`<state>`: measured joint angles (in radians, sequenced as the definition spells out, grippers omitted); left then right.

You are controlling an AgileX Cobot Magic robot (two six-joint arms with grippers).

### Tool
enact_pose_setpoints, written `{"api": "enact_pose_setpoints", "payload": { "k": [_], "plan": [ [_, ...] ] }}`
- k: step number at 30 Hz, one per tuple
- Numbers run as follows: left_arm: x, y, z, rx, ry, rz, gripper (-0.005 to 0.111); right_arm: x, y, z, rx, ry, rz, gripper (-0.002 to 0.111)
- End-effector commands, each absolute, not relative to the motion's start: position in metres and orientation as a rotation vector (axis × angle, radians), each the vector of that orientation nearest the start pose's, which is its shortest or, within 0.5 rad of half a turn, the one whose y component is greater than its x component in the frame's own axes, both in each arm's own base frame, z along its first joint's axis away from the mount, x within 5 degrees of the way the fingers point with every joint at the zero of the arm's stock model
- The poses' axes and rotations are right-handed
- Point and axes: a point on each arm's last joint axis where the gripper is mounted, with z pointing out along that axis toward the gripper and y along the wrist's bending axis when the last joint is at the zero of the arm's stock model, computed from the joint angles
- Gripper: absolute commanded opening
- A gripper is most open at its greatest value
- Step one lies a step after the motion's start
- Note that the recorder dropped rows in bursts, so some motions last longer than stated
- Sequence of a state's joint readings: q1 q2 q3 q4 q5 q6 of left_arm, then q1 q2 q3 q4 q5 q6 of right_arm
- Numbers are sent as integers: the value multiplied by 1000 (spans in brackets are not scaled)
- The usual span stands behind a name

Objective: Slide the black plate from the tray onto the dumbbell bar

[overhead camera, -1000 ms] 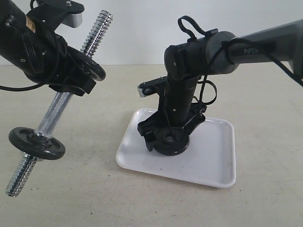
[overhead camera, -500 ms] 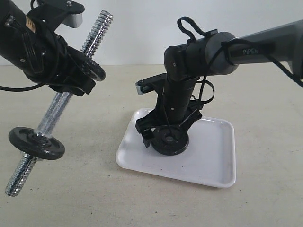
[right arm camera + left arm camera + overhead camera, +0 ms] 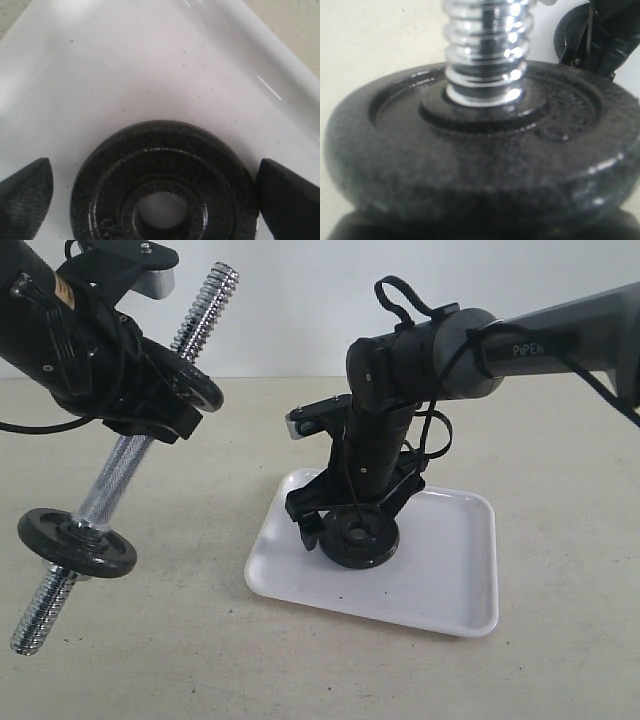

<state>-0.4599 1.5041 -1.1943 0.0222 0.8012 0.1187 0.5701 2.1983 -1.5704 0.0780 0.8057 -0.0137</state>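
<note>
Over the last second the right gripper [image 3: 352, 525] has eased a little toward the left of the exterior view. The black plate [image 3: 360, 540] still shows its hub and hole. It has not left the tray [image 3: 450, 580], so nothing is lifted yet.

The gripper's fingers [image 3: 27, 192] stand wide apart, 1 on each side of the plate. In the right wrist view the left one is clear of the rim and the right one just beside it. Whether that one touches cannot be told. This looks like a final lining-up before the squeeze, not a retreat.

On the left of the exterior view nothing has moved. The left gripper [image 3: 150, 410] is clamped on the bar [image 3: 115, 475], holding it tilted in the air, threaded top end toward the upper left centre. 2 other plates already sit on it, 1 near the gripper [image 3: 195, 388] and 1 low down [image 3: 78, 543].

The tray, lower centre, holds only the black plate, lying flat near its middle with the rest of the floor bare.
</note>
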Motion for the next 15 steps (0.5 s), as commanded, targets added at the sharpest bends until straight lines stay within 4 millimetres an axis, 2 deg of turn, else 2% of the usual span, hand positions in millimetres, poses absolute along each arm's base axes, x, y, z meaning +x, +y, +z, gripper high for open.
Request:
{"api": "enact_pose_setpoints", "payload": {
  "k": [1, 15],
  "plan": [
    [284, -140, 332, 722, 2282, -118, 4, 372, 244, 127, -769, 2835, 190, 105],
    [283, -139, 332, 724, 2288, -116, 4, 368, 238, 126, -809, 2888, 122, 105]
  ]
}}
